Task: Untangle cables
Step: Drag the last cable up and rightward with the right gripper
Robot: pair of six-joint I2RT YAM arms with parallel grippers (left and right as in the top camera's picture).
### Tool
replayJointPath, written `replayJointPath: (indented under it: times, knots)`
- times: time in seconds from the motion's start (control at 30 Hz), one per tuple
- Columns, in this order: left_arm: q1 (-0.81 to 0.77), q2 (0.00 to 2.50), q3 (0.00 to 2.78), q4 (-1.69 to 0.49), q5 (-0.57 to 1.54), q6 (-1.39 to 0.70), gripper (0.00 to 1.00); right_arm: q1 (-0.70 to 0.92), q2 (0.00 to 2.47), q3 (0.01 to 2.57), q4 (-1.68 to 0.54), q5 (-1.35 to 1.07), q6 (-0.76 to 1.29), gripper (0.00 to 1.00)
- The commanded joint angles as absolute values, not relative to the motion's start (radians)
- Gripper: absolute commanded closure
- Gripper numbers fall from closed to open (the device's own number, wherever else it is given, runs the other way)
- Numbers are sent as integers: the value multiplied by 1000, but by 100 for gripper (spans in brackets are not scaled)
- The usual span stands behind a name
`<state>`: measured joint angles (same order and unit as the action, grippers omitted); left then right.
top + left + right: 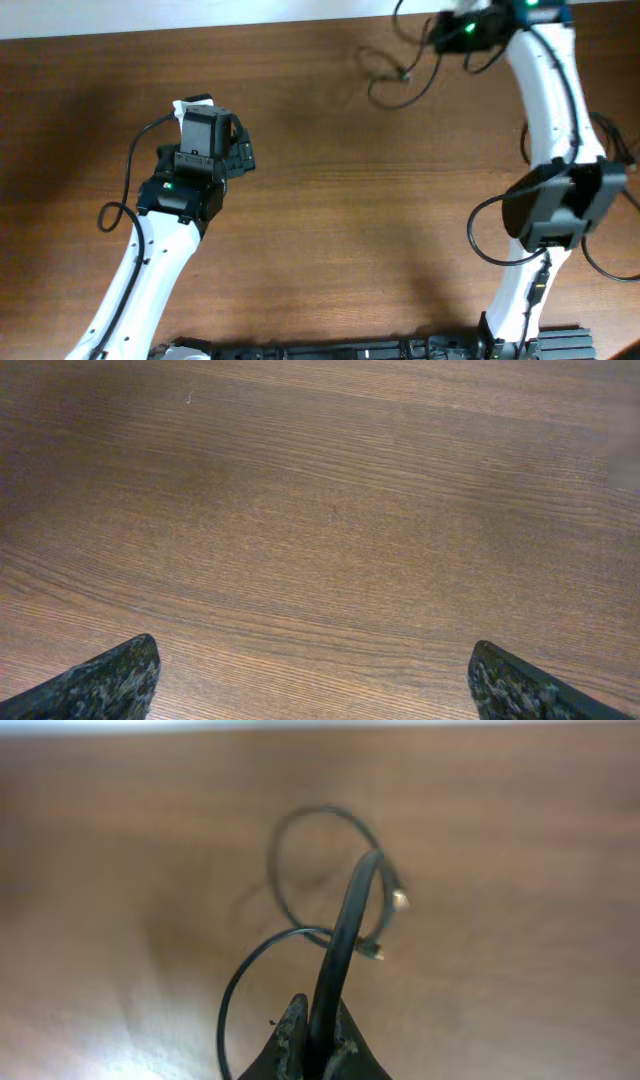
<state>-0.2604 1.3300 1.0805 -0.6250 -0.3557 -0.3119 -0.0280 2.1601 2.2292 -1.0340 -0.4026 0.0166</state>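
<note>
The cables (pixel 400 78) are thin black cords in loose loops at the far right of the brown table, with a small plug end near their middle. My right gripper (pixel 447 40) is at the far edge, shut on one black cable (pixel 340 945) that rises between its fingers (pixel 318 1038). Beyond it, loops and small plug ends (pixel 398 902) hang over the table. My left gripper (pixel 212 110) is over the left part of the table, far from the cables. Its fingers (pixel 315 680) are wide apart, with only bare wood between them.
The wooden table (pixel 330 220) runs under both arms. The right arm's own black wires (pixel 490 240) loop beside its white links at the right. A black rail (pixel 400 350) lies along the near edge. The far table edge (pixel 200 28) is close behind the cables.
</note>
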Motion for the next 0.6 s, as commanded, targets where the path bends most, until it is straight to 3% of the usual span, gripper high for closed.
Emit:
replayJointPath:
  times: [0.0,0.27,0.57]
  knots:
    - [-255,1330,1081,-624,-355,-325,1,-126,2153,2360,-1030,-408,154,96]
    - [-255,1330,1081,-624,-355,-325,1,-359,2153,2391,-944,-402,227,96]
    - [-255,1330,1081,-624,-355,-325,1,-490,2154,2389,-893,-37,227,96]
